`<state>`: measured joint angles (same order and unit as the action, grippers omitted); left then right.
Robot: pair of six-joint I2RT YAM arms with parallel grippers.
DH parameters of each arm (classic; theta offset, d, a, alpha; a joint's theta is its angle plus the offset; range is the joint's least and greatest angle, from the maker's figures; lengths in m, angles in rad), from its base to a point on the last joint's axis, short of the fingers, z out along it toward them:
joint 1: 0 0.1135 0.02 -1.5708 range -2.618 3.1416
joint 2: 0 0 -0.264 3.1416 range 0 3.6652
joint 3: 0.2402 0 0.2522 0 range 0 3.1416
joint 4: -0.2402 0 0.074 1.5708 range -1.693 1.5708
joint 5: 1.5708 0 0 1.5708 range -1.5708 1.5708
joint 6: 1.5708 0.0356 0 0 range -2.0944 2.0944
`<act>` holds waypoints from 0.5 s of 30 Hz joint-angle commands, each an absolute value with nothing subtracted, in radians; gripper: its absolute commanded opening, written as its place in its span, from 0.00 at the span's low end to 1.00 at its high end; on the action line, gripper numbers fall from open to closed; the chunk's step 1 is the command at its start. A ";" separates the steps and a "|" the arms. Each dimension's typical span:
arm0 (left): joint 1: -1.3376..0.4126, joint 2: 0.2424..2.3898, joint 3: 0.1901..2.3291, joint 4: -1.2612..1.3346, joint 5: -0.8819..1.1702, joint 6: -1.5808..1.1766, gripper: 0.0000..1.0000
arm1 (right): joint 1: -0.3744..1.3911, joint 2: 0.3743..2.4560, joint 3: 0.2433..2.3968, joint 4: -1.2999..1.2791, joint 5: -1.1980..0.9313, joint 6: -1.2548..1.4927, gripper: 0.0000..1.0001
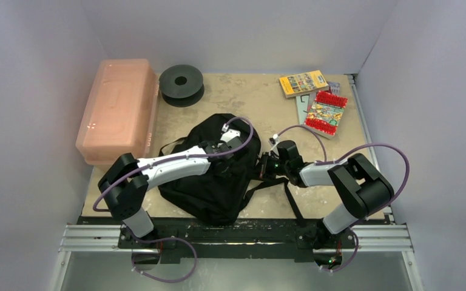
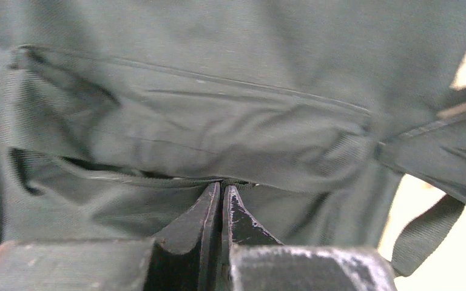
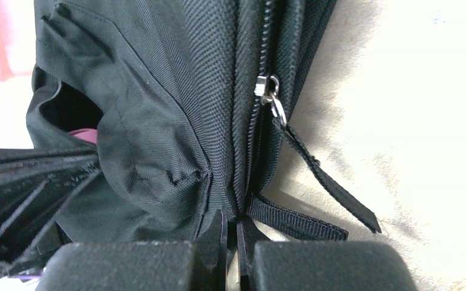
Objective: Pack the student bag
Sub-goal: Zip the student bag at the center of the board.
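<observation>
The student bag, a soft black backpack, lies in the middle of the table with its straps trailing to the right. My left gripper reaches over the bag's top. In the left wrist view that gripper is shut, pinching a fabric edge of the bag along an opening. My right gripper is at the bag's right side. Its wrist view shows it shut on the seam of the bag beside the zip, below the metal zip puller. Something pink shows inside a gap.
A pink translucent box stands at the back left, with a black spool beside it. At the back right lie a yellow book and a red-edged book on grey sheets. White walls enclose the table.
</observation>
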<state>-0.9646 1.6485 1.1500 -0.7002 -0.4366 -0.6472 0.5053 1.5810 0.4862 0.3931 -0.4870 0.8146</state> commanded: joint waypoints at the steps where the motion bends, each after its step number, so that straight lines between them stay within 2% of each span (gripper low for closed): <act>1: -0.864 1.600 1.143 -0.836 -0.605 -0.756 0.00 | 0.471 1.571 0.430 0.393 -0.308 0.864 0.00; 8: -0.689 1.383 1.063 -0.785 -0.613 -0.665 0.00 | 0.384 1.475 0.363 0.369 -0.261 0.864 0.00; 12: -0.560 1.399 1.109 -0.846 -0.618 -0.650 0.00 | 0.377 1.429 0.347 0.365 -0.255 0.853 0.00; 15: -0.535 1.433 1.130 -0.852 -0.609 -0.662 0.00 | 0.378 1.390 0.337 0.354 -0.245 0.841 0.00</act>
<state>-0.6220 1.4128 1.0836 -0.7277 -0.4297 -0.7128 0.4248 1.4284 0.3809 0.4488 -0.4309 0.8818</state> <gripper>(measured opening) 0.012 0.031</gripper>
